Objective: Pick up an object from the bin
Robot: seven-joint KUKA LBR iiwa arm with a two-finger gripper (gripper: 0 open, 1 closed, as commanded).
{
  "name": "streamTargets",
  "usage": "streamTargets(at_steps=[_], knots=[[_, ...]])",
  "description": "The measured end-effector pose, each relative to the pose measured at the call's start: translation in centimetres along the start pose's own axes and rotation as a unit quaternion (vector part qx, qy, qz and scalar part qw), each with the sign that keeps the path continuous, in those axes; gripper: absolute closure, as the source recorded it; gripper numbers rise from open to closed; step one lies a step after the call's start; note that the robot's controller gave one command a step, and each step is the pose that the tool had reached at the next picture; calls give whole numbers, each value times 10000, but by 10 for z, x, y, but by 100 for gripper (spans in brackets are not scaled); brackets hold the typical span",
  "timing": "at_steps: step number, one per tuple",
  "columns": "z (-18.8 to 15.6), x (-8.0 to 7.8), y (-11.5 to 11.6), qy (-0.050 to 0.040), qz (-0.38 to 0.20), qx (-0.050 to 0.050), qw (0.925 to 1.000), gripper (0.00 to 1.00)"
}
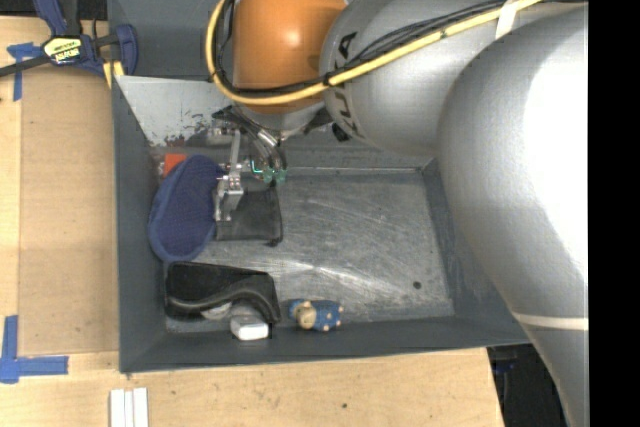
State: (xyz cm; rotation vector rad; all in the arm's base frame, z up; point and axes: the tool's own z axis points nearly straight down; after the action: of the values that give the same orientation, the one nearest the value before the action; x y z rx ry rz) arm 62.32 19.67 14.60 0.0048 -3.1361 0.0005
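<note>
Grey metal bin: the right half of its floor is bare and scratched, open from my jaws across to the right wall.
Jaws: low in the left-centre of the bin, on the seam between the blue pouch and the dark flat pad; I cannot tell whether they stand apart or together.
Blue pouch: a soft oval lying along the left wall, its right edge just beside my jaws.
Dark flat pad: squarish, flat on the floor, its left edge under my jaws and near the pouch.
Orange piece: small, at the pouch's far end near the back-left corner.
Black curved thing: along the front wall at the left, close under the pouch's near end.
White block: touching the black curved thing's front edge, at the foot of the front wall.
Blue-and-yellow figure: small, just right of the white block, by the front wall.
Orange cover: on my wrist, above the back wall.
Tight side: left and front, where things crowd the walls.
</note>
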Motion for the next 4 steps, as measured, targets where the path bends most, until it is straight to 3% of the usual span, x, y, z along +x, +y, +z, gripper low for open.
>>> streamTargets(at_steps=[1,2,4], knots=[[63,10,-28,-68,-390,-11,9992,0],[71,15,-60,-71,174,-57,9998,0],[68,12,-59,-63,164,-13,9998,0]])
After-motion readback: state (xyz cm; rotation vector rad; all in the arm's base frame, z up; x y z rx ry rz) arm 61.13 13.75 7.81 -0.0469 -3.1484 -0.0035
